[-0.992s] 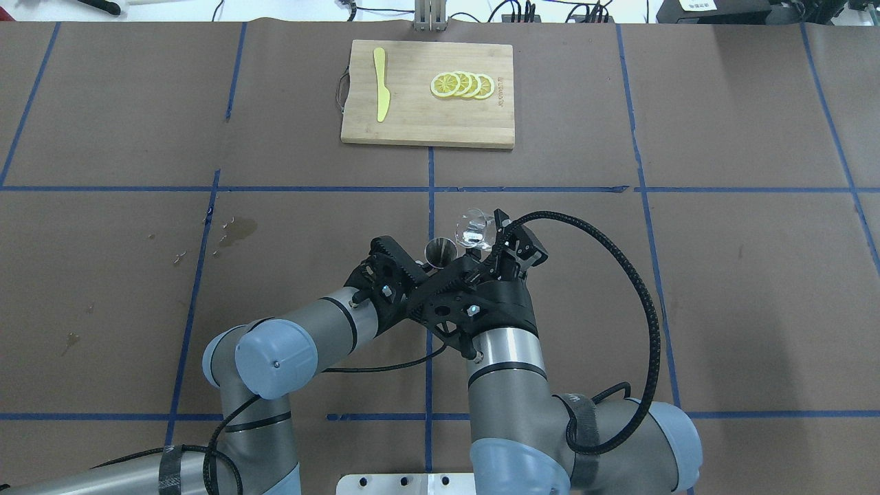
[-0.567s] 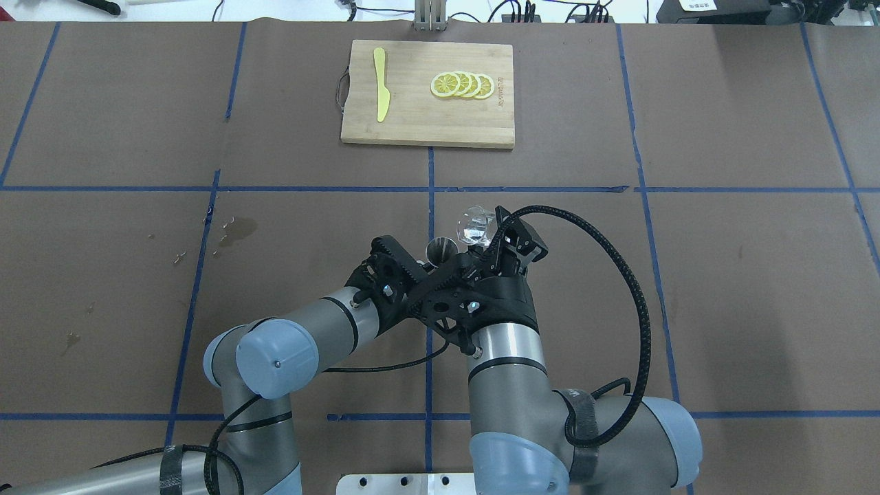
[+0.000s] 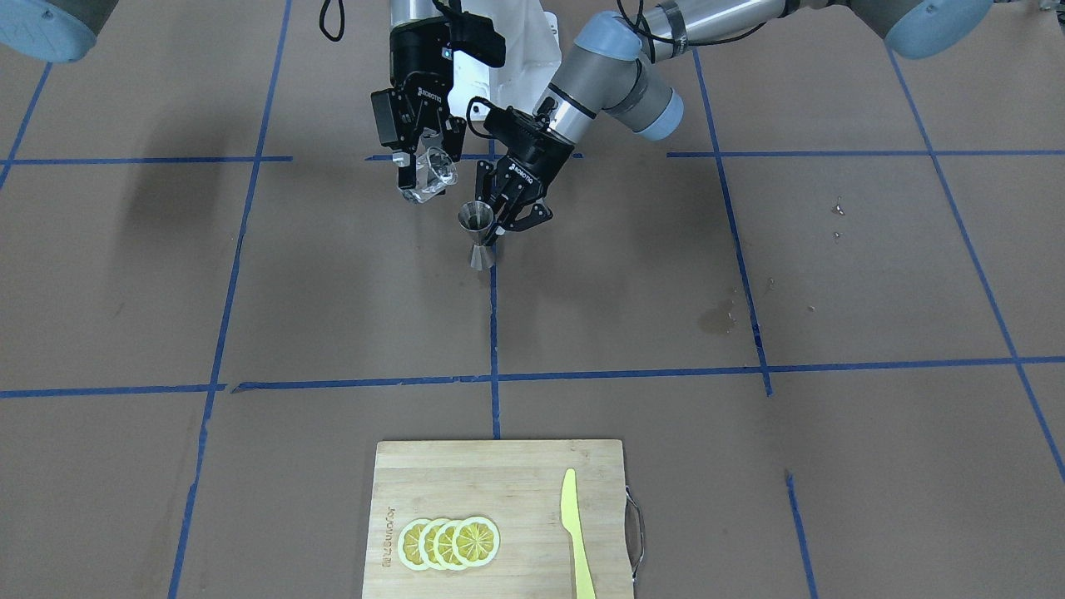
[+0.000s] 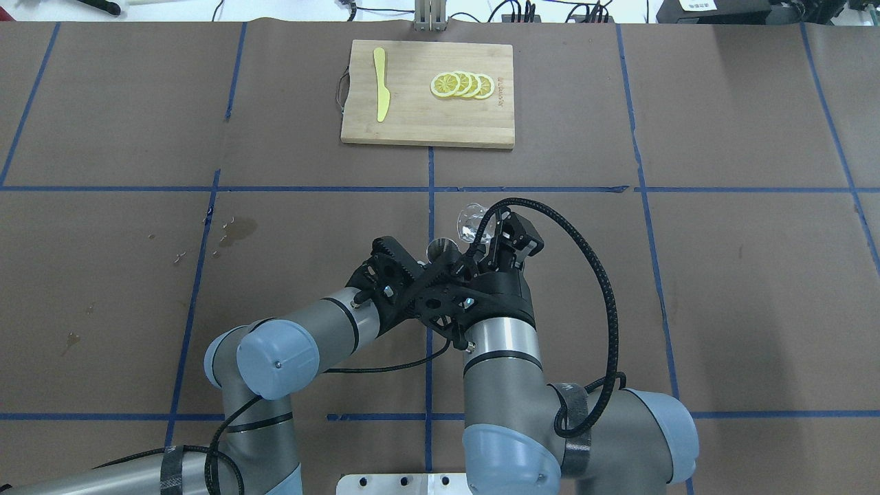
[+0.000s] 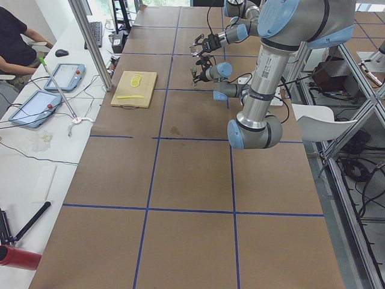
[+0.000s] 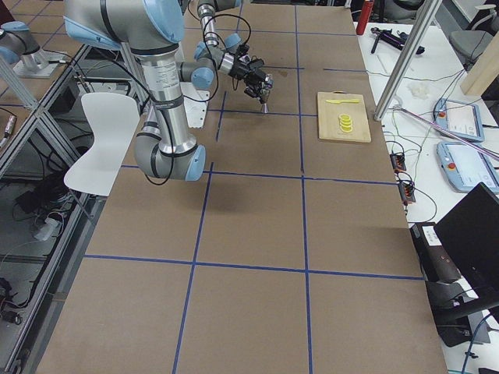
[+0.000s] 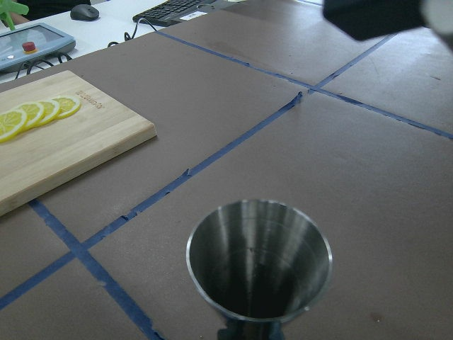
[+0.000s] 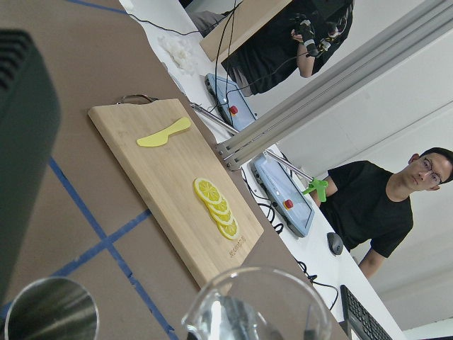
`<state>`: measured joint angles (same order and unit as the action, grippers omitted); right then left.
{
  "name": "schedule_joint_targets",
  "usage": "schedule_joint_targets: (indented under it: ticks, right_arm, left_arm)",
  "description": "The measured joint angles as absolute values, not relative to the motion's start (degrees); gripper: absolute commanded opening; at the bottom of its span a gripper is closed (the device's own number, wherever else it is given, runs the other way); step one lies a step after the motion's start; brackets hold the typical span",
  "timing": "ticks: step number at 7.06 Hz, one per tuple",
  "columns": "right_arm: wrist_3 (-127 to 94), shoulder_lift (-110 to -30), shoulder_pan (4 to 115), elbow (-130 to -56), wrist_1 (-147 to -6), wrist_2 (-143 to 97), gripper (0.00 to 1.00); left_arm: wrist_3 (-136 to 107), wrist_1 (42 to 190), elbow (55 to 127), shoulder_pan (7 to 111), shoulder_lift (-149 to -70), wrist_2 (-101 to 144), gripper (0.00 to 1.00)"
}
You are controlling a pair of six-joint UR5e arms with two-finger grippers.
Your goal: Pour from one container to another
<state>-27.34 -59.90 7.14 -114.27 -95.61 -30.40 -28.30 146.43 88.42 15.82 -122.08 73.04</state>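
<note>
my right gripper [image 3: 426, 170] is clenched on the glass [image 3: 434, 178], one finger each side of its wall. the glass is lifted off the table [image 4: 722, 275] and tipped over, mouth leaning away from me. in the right wrist view its rim [image 8: 258, 301] sits at bottom centre, with the jigger's mouth [image 8: 49, 312] low to its left. so the glass is just beside the jigger and higher, not touching it. can't tell what's inside the glass.

my left gripper [image 3: 497, 229] is grasping the jigger [image 3: 476, 220] low down near its waist. only one finger shows plainly in the front view. the jigger stands upright, foot on the table, right on the blue tape line [image 3: 493, 333] that runs down the middle, nearer my edge than the far edge. in the left wrist view its upper cup [image 7: 258, 258] is open and dark inside.

the cutting board [image 4: 412, 124] lies at the middle of the table's far edge, well apart from both grippers. it carries the lemon slices [image 4: 462, 85] and the yellow knife [image 4: 380, 84]. a few stains [image 4: 237, 230] mark the table on my left.
</note>
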Motion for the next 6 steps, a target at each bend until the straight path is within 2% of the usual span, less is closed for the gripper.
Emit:
schedule_joint_targets:
  ticks: [6]
  right_arm:
    - [-23.77, -57.26, 7.21, -112.65, -99.49, -30.57, 0.0]
  left_arm:
    - [-28.47, 146.42, 88.42, 15.59, -122.34, 72.89, 0.0]
